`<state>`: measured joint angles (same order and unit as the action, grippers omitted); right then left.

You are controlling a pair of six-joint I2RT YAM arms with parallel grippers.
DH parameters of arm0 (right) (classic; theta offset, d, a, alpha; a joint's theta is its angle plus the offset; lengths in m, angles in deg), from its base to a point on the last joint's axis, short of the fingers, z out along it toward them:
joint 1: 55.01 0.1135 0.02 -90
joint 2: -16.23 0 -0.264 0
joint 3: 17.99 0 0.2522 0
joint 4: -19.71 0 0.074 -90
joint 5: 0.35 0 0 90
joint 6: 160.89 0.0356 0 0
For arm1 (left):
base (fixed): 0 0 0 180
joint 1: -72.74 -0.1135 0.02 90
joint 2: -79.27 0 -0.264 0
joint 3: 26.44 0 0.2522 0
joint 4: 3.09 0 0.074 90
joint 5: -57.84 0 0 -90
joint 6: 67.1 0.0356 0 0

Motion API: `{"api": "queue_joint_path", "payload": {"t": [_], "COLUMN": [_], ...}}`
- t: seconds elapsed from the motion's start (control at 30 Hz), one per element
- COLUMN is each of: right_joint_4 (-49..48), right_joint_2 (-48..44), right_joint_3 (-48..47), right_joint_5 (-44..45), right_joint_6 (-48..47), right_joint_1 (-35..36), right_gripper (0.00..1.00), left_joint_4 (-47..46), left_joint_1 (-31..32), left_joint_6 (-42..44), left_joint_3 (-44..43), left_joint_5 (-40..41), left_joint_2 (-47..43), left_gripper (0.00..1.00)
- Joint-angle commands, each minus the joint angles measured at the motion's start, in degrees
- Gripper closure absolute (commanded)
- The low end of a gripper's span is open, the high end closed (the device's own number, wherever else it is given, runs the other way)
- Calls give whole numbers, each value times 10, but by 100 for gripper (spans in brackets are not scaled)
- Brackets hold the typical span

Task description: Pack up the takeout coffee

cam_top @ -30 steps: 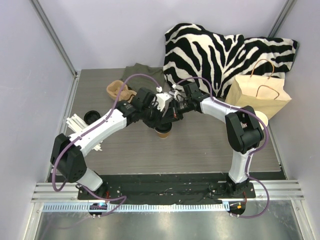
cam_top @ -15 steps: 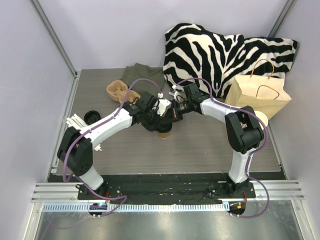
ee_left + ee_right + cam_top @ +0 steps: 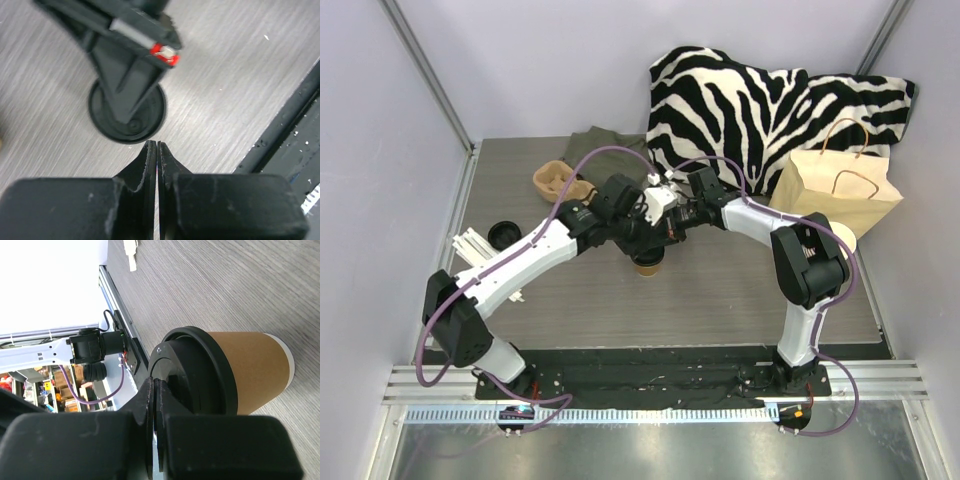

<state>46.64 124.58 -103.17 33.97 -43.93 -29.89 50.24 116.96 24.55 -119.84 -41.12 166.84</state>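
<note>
The takeout coffee (image 3: 647,265) is a brown paper cup with a black lid, standing upright on the grey table near the middle. In the right wrist view its brown wall (image 3: 250,370) and lid show close up. My right gripper (image 3: 154,382) is shut, with its tips against the top of the lid. My left gripper (image 3: 157,144) is shut and empty, hovering just beside the lid (image 3: 147,120). The right gripper's fingers (image 3: 125,85) cross over that lid. In the top view both grippers, left (image 3: 642,243) and right (image 3: 657,240), meet above the cup.
A kraft paper bag (image 3: 840,185) stands at the right, in front of a zebra-print cloth (image 3: 760,100). A brown cup carrier (image 3: 558,180) and a green cloth (image 3: 605,150) lie at the back. A loose black lid (image 3: 502,234) lies at the left.
My left arm has shifted a little, its wrist ending slightly further right and back above the cup. The right arm and the cup have stayed in place.
</note>
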Motion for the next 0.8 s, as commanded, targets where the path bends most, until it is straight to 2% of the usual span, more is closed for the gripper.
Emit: {"api": "queue_joint_path", "payload": {"t": [0.0,0.4,0.6,0.77], "right_joint_4": [29,17,10,11], "right_joint_2": [-1,6,9,7], "right_joint_3": [25,46,47,41], "right_joint_5": [52,51,46,46], "right_joint_6": [-26,-25,-21,-19], "right_joint_1": [3,3,3,3], "right_gripper": [99,99,99,99], "left_joint_4": [-16,-71,-50,-29], "left_joint_1": [15,22,22,22], "left_joint_6": [8,9,15,16], "left_joint_3": [-13,65,80,30], "left_joint_5": [15,37,29,17], "left_joint_2": [9,92,72,34], "left_gripper": [95,96,98,96]}}
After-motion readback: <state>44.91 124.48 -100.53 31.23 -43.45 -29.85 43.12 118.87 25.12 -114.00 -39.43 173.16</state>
